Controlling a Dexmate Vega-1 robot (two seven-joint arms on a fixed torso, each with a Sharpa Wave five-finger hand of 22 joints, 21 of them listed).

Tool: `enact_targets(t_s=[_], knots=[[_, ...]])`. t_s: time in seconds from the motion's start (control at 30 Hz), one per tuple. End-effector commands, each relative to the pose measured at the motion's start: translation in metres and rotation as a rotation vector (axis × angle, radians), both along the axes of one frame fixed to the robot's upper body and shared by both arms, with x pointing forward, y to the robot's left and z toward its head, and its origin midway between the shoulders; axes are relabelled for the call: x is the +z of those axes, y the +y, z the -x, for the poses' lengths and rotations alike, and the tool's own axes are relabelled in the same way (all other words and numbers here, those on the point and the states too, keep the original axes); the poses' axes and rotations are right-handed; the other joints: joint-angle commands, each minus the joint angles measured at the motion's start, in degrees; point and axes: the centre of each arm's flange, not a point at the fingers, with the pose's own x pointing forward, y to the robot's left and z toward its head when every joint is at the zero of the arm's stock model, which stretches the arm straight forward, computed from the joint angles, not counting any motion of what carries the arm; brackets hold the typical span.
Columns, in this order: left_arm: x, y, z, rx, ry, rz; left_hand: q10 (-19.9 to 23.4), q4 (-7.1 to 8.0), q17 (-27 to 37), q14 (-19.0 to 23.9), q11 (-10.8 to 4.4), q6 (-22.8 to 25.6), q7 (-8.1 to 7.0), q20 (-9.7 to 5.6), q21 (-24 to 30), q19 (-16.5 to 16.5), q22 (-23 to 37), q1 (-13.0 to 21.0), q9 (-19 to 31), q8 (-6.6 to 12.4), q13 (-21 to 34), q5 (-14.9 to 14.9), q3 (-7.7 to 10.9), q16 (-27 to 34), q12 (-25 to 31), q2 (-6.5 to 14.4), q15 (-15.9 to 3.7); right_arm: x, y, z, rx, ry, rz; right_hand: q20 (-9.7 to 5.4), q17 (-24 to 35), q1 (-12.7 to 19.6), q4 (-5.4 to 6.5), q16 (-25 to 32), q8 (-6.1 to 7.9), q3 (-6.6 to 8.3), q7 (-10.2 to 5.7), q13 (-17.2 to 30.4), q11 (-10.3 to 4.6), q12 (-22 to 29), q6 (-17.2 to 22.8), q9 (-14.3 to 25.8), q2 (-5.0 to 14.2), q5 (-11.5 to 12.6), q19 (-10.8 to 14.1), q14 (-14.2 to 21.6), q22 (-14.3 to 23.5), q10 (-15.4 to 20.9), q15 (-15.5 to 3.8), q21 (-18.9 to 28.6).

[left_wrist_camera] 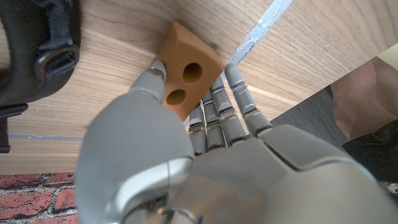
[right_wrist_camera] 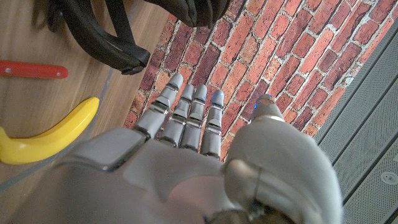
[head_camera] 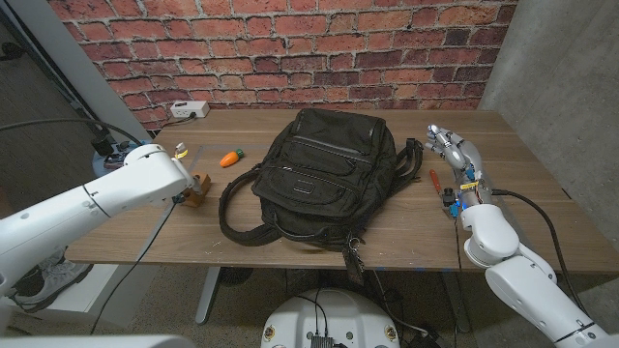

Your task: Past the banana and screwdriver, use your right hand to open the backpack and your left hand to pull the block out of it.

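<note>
The black backpack (head_camera: 324, 174) lies in the middle of the wooden worktop (head_camera: 522, 164), its shoulder straps looping out toward the near edge on the robot's left. Over on that side, the left hand (left_wrist_camera: 186, 155) has hold of the wooden block (left_wrist_camera: 188, 70), a tan piece with two round holes in one face, pinched between thumb and fingers right against the worktop surface; in the head view the block (head_camera: 200, 186) shows just past the end of the white forearm, beside the strap and clear of the bag. A small orange carrot-shaped toy (head_camera: 230, 158) sits a little farther back on the same side, and a white power strip (head_camera: 185, 110) rests at the back edge by the brick wall. On the other side the right hand (head_camera: 453, 147) is raised by the backpack's side, fingers straight and together, holding nothing. The red-handled screwdriver (right_wrist_camera: 32, 70) and the yellow banana (right_wrist_camera: 46, 137) lie on the worktop near that hand, close to each other but not touching.
</note>
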Motion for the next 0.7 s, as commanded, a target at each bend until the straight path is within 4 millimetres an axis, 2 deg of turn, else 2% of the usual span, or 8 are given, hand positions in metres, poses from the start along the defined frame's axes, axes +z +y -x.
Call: enact_targets(t_s=[0.03, 0.2, 0.4, 0.6, 0.7], knots=[[0.006, -0.001, 0.001, -0.014, 0.024, 0.021, -2.07, 0.16, -0.78, -2.13, 1.05, -1.94, 0.56, 0.66, -0.64, -1.21, 0.06, -2.23, -0.43, -1.16, -1.04, -0.30, -0.52, -1.16, -1.55, -0.91, 1.50, 0.003, -0.002, -0.005, 0.000, 0.007, -0.001, -0.13, 0.02, -0.11, -0.38, 0.24, -0.17, -0.01, -0.12, 0.02, 0.14, 0.04, 0.58, 0.05, 0.50, 0.17, 0.52, 0.21, 0.13, 0.37, -0.58, 0.42], [0.010, -0.003, 0.002, -0.020, 0.033, 0.018, -3.71, 0.54, -1.67, -4.04, 1.78, -3.45, 0.96, 1.08, -1.37, -2.34, 0.07, -3.84, -0.81, -2.00, -1.91, -0.70, -1.05, -2.41, -2.76, -1.43, 2.91, 0.001, -0.003, -0.007, 0.001, 0.012, -0.007, -0.10, -0.02, -0.12, -0.45, 0.27, -0.22, 0.01, -0.13, 0.03, 0.12, 0.04, 0.58, 0.05, 0.53, 0.18, 0.49, 0.22, 0.13, 0.38, -0.55, 0.40], [0.015, -0.004, 0.002, -0.028, 0.044, 0.016, -6.05, 1.10, -2.88, -6.33, 3.51, -6.28, 1.50, 1.90, -2.34, -3.81, 0.13, -6.33, -1.46, -3.12, -2.06, -1.44, -1.97, -3.98, -3.75, -2.34, 4.58, 0.002, -0.004, -0.011, 0.004, 0.018, -0.008, -0.10, -0.07, -0.14, -0.53, 0.31, -0.26, 0.05, -0.12, 0.03, 0.17, 0.05, 0.63, 0.04, 0.60, 0.19, 0.49, 0.23, 0.13, 0.41, -0.57, 0.39], [0.020, -0.006, 0.002, -0.036, 0.053, 0.009, -7.30, 1.20, -3.52, -7.39, 3.90, -7.64, 1.76, 2.05, -2.75, -4.24, 0.17, -7.35, -1.93, -3.47, -2.18, -1.76, -2.30, -4.74, -4.25, -2.71, 5.02, 0.002, -0.005, -0.013, 0.005, 0.021, -0.011, -0.09, -0.13, -0.09, -0.65, 0.36, -0.31, 0.10, -0.11, 0.05, 0.18, 0.07, 0.64, 0.04, 0.63, 0.20, 0.48, 0.30, 0.13, 0.43, -0.53, 0.38], [0.021, -0.006, 0.003, -0.036, 0.051, 0.007, -8.50, 1.25, -3.95, -8.03, 4.70, -8.81, 2.12, 2.14, -3.08, -4.63, 0.20, -8.09, -2.38, -3.72, -2.82, -1.98, -2.57, -5.10, -5.18, -3.00, 5.46, 0.002, -0.004, -0.014, 0.006, 0.024, -0.011, -0.05, -0.16, -0.09, -0.69, 0.39, -0.31, 0.12, -0.10, 0.05, 0.17, 0.08, 0.71, 0.04, 0.65, 0.21, 0.49, 0.33, 0.13, 0.46, -0.51, 0.38]])
